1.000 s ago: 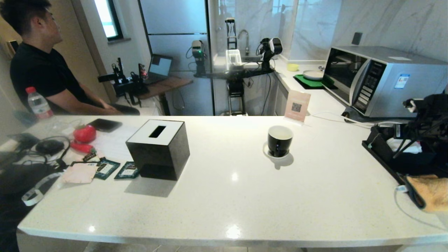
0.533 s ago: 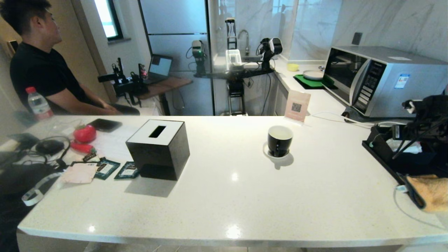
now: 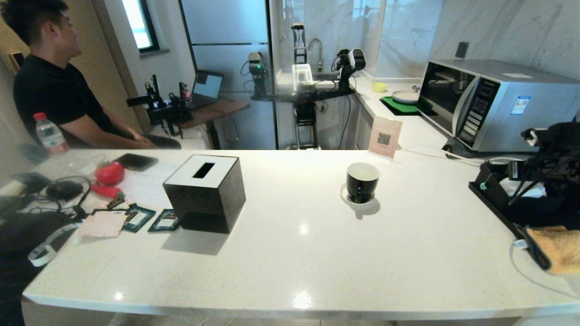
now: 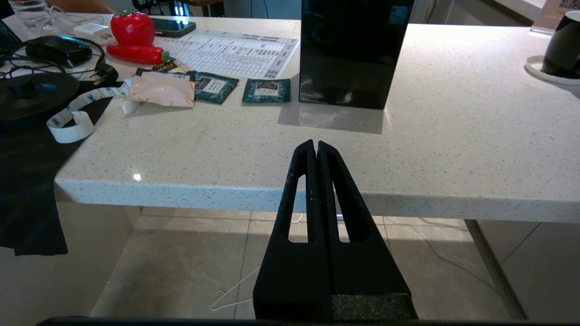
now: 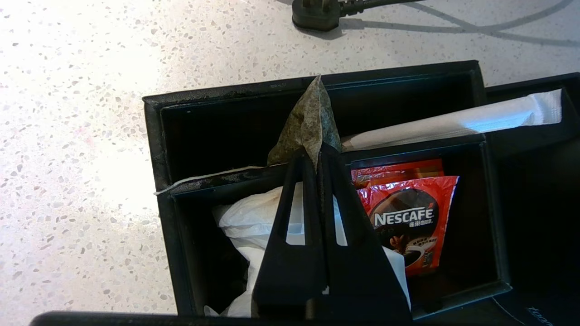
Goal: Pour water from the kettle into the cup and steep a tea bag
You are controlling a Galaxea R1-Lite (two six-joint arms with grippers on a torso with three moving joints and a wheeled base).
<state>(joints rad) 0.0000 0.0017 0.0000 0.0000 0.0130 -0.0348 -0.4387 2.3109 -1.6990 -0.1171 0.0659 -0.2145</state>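
Observation:
The cup (image 3: 362, 181), a glossy black mug with a white inside, stands on its white saucer (image 3: 350, 199) right of the counter's middle; it also shows at the edge of the left wrist view (image 4: 562, 50). My right gripper (image 5: 317, 151) hangs over the black tray (image 5: 154, 136) at the counter's right end, shut on the lower corner of the tea bag (image 5: 308, 122). The bag is an olive-brown pouch standing up out of a compartment. Its white string (image 5: 204, 175) lies along a divider. My left gripper (image 4: 316, 145) is shut and empty, held above counter height at the counter's front edge. The kettle is out of view.
A black cube tissue box (image 3: 205, 192) stands left of centre with green sachets (image 3: 149, 219) beside it. The tray also holds red coffee sachets (image 5: 408, 217) and white tissue (image 5: 244, 222). A microwave (image 3: 494, 104) stands behind it. A person (image 3: 50, 90) sits at the far left.
My right gripper has closed on the tea bag over the tray. Neither arm has shifted, and the cup has not moved.

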